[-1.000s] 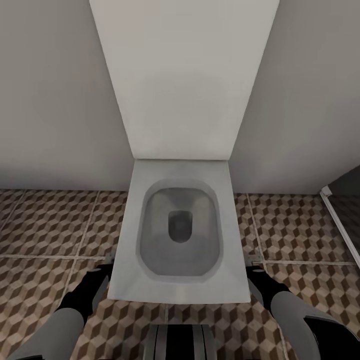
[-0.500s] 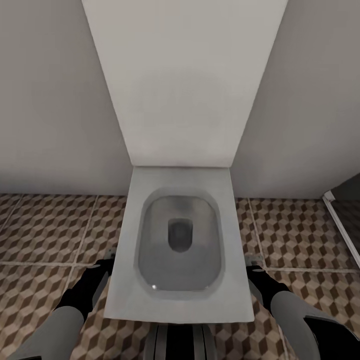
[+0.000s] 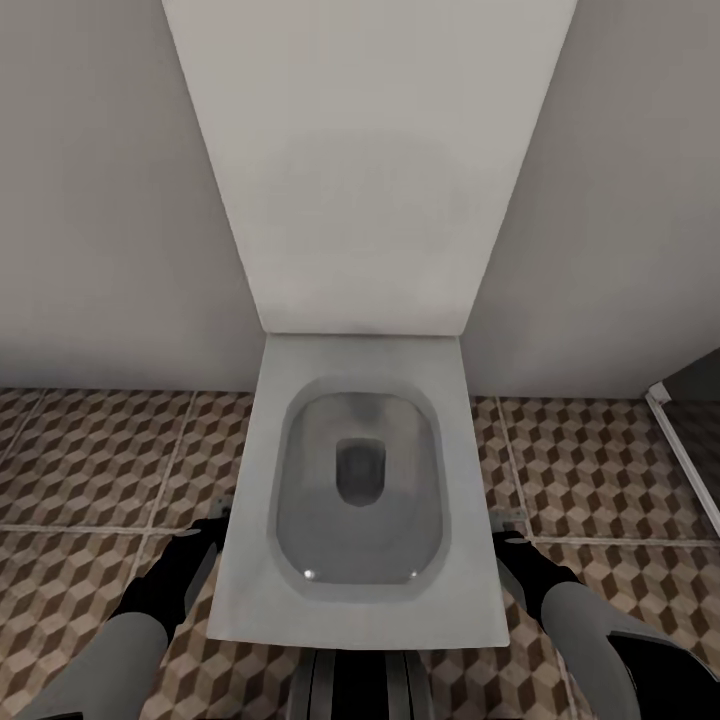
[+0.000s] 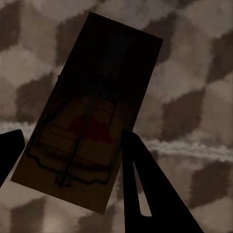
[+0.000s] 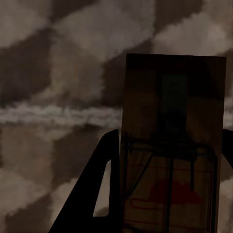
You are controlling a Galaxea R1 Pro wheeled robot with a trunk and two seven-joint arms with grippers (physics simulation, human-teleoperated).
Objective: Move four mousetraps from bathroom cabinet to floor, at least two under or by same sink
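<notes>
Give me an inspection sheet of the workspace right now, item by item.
Surface: bathroom floor, cube-pattern tiles, pale grout.
Job's things: one mousetrap between the left hand's fingers; second mousetrap between the right hand's fingers.
Clutter: nothing seen.
Grippers: left hand and right hand each shut on a trap, low beside the toilet.
Cables: nothing seen.
Surroundings: white square toilet, lid up against grey wall.

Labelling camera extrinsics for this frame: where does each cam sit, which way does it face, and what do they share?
Head: high on the robot, looking down at the white square toilet; both grey-and-black forearms show.
Left wrist: near the left end effector, facing the floor; dark fingers flank a dark-brown flat mousetrap.
Right wrist: near the right end effector, facing the floor, with another mousetrap.
Shared: cube-patterned brown-and-beige floor tiles.
</notes>
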